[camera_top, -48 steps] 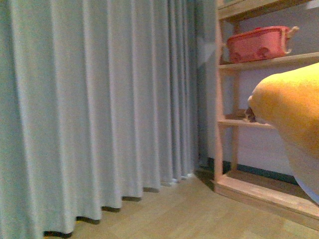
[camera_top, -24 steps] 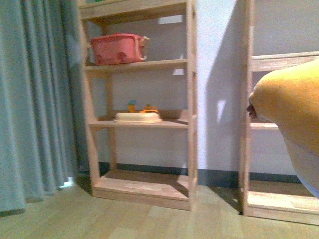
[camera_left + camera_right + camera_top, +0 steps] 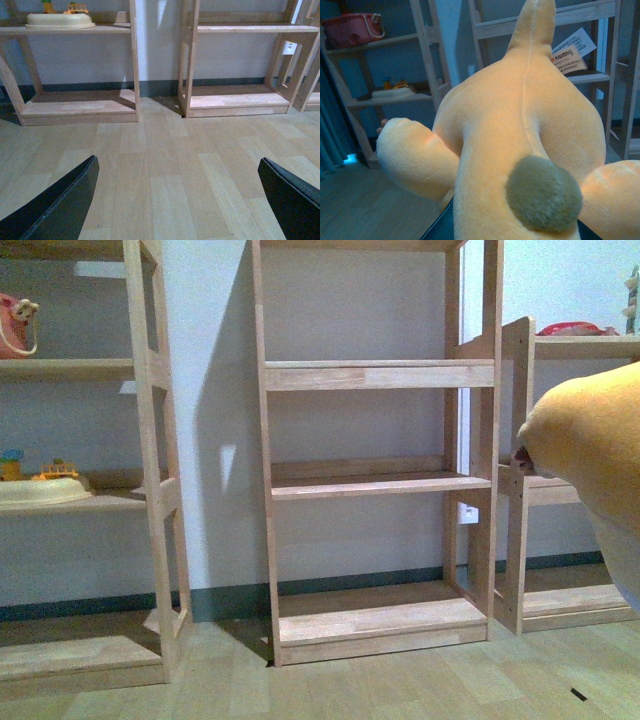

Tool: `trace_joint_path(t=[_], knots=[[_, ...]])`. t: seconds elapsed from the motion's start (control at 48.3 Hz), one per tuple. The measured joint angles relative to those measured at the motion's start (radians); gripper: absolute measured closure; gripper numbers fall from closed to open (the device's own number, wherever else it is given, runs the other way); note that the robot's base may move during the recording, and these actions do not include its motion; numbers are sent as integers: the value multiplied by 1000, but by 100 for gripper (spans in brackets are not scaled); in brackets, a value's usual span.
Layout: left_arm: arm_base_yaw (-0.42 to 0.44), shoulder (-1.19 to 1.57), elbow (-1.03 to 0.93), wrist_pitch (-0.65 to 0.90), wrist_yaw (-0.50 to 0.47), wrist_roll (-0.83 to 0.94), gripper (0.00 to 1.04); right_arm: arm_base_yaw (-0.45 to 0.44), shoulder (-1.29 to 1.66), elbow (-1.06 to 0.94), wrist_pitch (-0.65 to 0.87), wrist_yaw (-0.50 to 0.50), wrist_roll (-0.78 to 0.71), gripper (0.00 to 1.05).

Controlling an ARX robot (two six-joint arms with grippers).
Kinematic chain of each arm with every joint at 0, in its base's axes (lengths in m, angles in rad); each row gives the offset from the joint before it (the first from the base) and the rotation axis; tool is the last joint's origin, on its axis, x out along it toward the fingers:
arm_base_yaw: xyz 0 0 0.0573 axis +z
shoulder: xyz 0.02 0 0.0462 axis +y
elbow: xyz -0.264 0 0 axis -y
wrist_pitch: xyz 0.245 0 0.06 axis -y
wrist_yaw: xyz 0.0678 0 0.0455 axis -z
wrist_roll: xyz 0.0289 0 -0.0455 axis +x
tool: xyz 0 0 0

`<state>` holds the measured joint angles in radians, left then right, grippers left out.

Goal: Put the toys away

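Observation:
The yellow-orange plush animal hangs at the right edge of the front view, in front of the shelves. In the right wrist view the plush animal fills most of the picture, seen from behind, with a grey-brown round knob, a pointed tail and a paper tag. My right gripper is shut on its lower body; the fingers are almost fully hidden by the fur. My left gripper is open over bare wood floor, its black fingers wide apart with nothing between them.
A wooden shelf unit with bare boards stands straight ahead against the wall. The unit to its left holds a cream tray with small toys and a pink basket. Another shelf unit stands at the right. Wood floor lies in front.
The front view has swung to the right: the curtain is gone, the shelf with the pink basket has slid to the left edge, and a bare shelf unit is now central. The plush stays at the right.

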<state>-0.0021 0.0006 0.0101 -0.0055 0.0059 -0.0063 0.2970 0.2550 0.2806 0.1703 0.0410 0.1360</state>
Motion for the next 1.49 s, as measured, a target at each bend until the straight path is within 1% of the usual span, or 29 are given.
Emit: trace_joint_path(t=[0.124,1.097,1.2,1.283,1.49], knots=[[0,0,0,0,-5,0,6,2,0,0,0,-18,0,85],[0,0,0,0,-5,0,6,3,4,0,0,-15,0,85],[0,0,0,0,-3,0,6,2,3,0,0,-3,0,85],[0,0,0,0,-7,0,6,5,5,0,0,-19,0,85],[0,0,0,0,-6,0,6,4,5,0,0,-13,-1,85]])
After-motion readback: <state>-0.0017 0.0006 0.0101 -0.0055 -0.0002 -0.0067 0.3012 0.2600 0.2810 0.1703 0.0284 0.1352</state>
